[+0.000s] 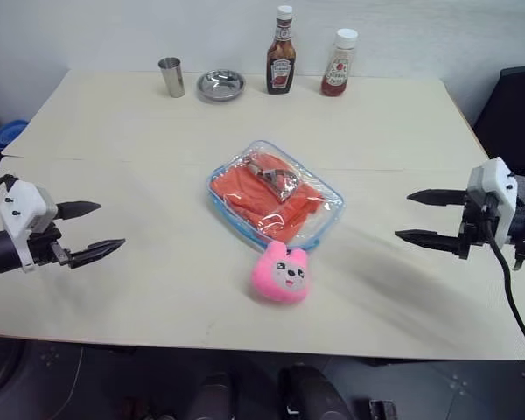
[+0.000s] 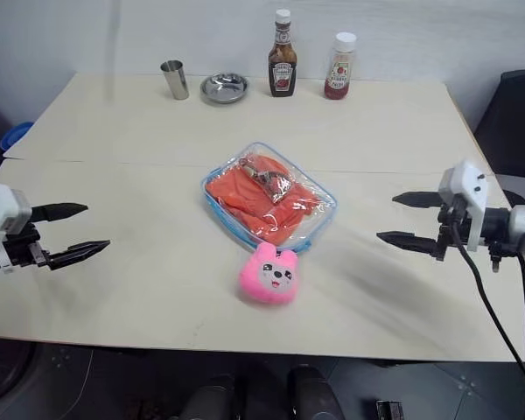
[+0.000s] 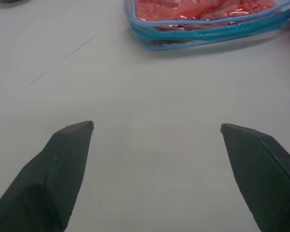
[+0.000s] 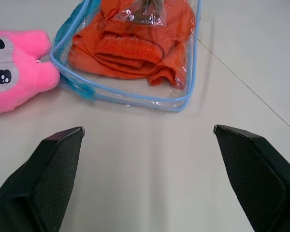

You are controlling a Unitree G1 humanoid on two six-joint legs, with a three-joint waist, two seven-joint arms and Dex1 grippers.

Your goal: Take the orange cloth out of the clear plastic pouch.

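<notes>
The clear plastic pouch (image 1: pixel 275 192) with light blue trim lies flat in the middle of the table, and the orange cloth (image 1: pixel 261 198) is bunched inside it. Through the right wrist view the cloth (image 4: pixel 135 41) shows folded behind the pouch wall (image 4: pixel 135 96). My left gripper (image 1: pixel 98 231) hovers open over the table's left side, well apart from the pouch. On the right side my right gripper (image 1: pixel 413 216) is open too, its fingers pointing toward the pouch with a wide gap of bare table between.
A pink plush bunny (image 1: pixel 282 274) sits just in front of the pouch, touching its near corner. At the table's far edge stand a metal cup (image 1: pixel 171 76), a small metal bowl (image 1: pixel 221 85) and two sauce bottles (image 1: pixel 281 52). A dark chair (image 1: pixel 516 114) is at right.
</notes>
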